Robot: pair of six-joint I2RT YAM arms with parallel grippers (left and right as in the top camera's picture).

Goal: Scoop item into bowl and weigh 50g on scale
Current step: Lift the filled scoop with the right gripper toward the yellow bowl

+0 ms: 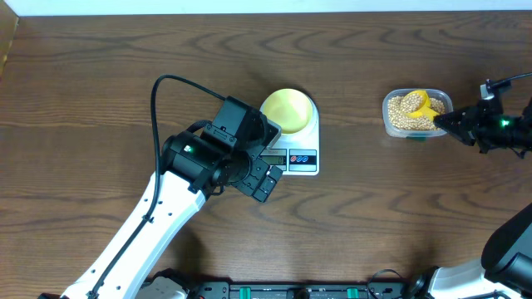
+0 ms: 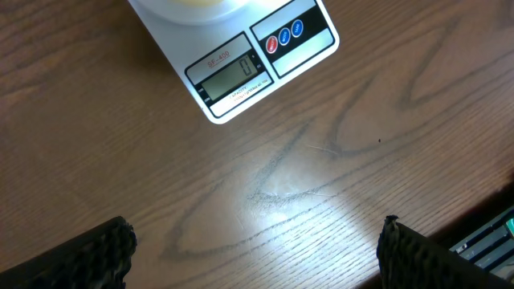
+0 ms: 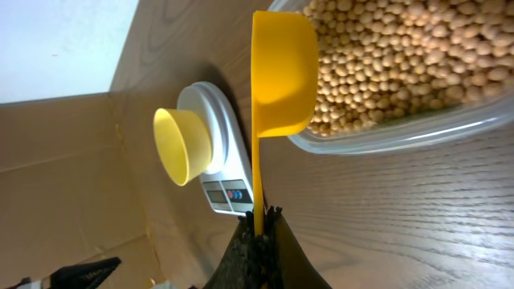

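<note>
The pale-yellow bowl [image 1: 288, 110] stands on the white scale [image 1: 303, 159] at the table's middle; its display [image 2: 231, 71] reads 0. Tan beans [image 1: 406, 111] fill a clear plastic tub [image 1: 389, 124] at the right. My right gripper [image 3: 259, 218] is shut on the handle of a bright yellow scoop [image 3: 281, 72], whose cup is at the tub's rim over the beans [image 3: 401, 56]. The bowl [image 3: 178, 146] and scale [image 3: 229, 152] show behind it. My left gripper [image 1: 264, 178] is open and empty, just left of the scale's front edge, fingers [image 2: 257, 253] over bare wood.
The table is dark wood [image 1: 374, 224]. A cardboard wall [image 3: 72, 177] stands beyond the table's far side in the right wrist view. A black cable [image 1: 166, 83] loops off the left arm.
</note>
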